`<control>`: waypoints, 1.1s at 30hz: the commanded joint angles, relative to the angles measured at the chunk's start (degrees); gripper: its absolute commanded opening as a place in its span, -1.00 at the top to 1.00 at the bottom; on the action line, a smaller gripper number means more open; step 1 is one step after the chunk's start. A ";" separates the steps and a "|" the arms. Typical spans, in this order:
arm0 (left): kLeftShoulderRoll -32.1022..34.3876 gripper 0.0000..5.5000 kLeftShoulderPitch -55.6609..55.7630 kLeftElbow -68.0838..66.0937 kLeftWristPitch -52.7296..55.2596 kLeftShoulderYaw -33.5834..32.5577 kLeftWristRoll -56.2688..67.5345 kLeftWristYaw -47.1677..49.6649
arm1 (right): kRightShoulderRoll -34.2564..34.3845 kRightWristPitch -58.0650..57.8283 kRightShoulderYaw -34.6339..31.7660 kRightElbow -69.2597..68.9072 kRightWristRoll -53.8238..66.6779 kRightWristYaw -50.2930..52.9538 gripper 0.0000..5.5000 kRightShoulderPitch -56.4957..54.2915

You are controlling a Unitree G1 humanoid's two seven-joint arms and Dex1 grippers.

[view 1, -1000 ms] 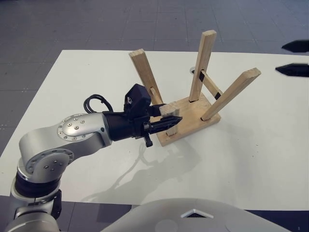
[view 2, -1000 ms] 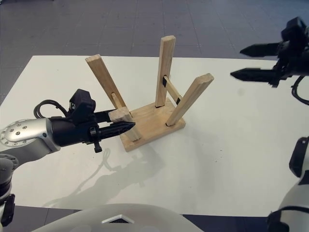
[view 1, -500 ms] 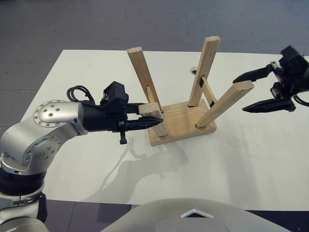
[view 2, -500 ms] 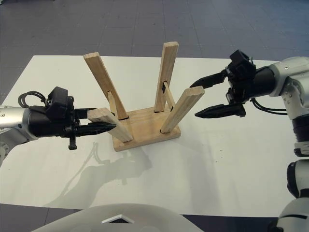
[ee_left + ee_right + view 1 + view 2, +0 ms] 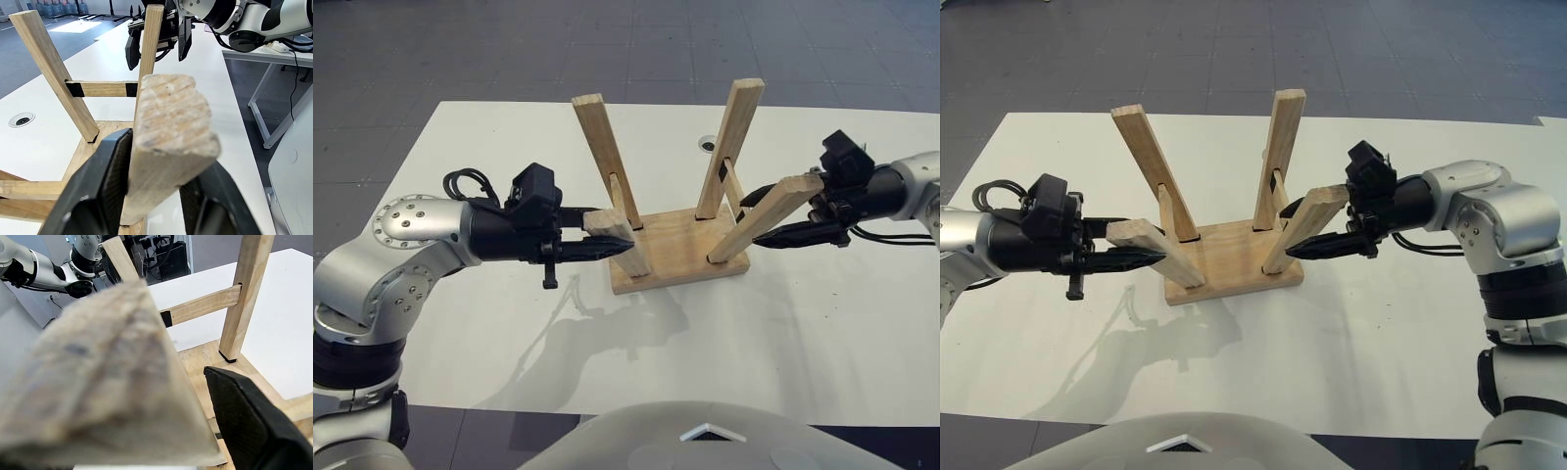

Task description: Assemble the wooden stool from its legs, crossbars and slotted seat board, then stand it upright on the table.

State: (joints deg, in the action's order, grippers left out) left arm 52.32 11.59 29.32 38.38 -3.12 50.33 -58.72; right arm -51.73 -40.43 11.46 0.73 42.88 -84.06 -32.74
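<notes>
Where the stool point(image 5: 1229, 259) sits: near the middle of the white table point(image 5: 489, 333), turned upside down.
Seat board point(image 5: 680, 250): pale wood, lying flat on the table.
Legs: four pale wooden sticks stand up out of the seat board and lean away from each other.
Back legs: the back left leg point(image 5: 602, 157) and the back right leg point(image 5: 734, 137) stick up high, and nothing touches them.
Front legs: the front left leg point(image 5: 634, 257) leans toward the left arm, and the front right leg point(image 5: 729, 245) leans toward the right arm.
Crossbars: one thin crossbar point(image 5: 102, 89) with black ends joins the two right legs. Another thin bar point(image 5: 623, 196) joins the two left legs.
Left gripper point(image 5: 615, 231): squeezed tight on the top end of the front left leg, with a black finger pressed on each side of the wood.
Left arm: comes in from the left, with the forearm level and low over the table, pointing at the stool.
Right gripper point(image 5: 756, 220): spread apart, with one finger on each side of the top of the front right leg. A small gap shows between one finger point(image 5: 244, 421) and the wood.
Right arm: comes in from the right, bent at the elbow, with the forearm level and pointing at the stool.
Hole point(image 5: 707, 145): small and round, in the table behind the stool.
</notes>
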 commanded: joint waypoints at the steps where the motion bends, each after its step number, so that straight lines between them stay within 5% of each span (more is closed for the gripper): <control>1: 1.06 0.50 0.32 -1.56 0.21 -0.43 -1.23 -2.19 | -0.15 -3.71 -1.12 0.21 0.47 -2.36 -0.09 -1.28; 6: 0.87 0.50 1.20 -2.33 1.26 0.63 -0.98 -4.22 | 1.05 -14.96 -2.54 -4.28 7.08 -2.03 0.22 -1.91; 15: 0.96 0.50 1.97 -2.58 9.98 -1.71 10.77 -6.42 | 2.06 -44.28 -9.81 -9.86 25.89 8.20 0.25 -1.13; 23: -2.66 0.50 11.99 -20.24 17.34 -2.83 15.22 -4.84 | 4.01 -52.00 -6.80 2.92 26.43 12.32 0.25 -7.82; 33: -6.07 -0.14 16.55 -30.81 22.30 -2.68 11.78 -5.40 | 7.95 -34.72 8.81 30.02 3.29 0.08 -0.52 -22.39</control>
State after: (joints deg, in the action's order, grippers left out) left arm 46.47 27.73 -1.06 60.38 -4.83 63.08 -64.18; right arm -44.38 -77.81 18.88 26.87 49.54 -81.70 -51.88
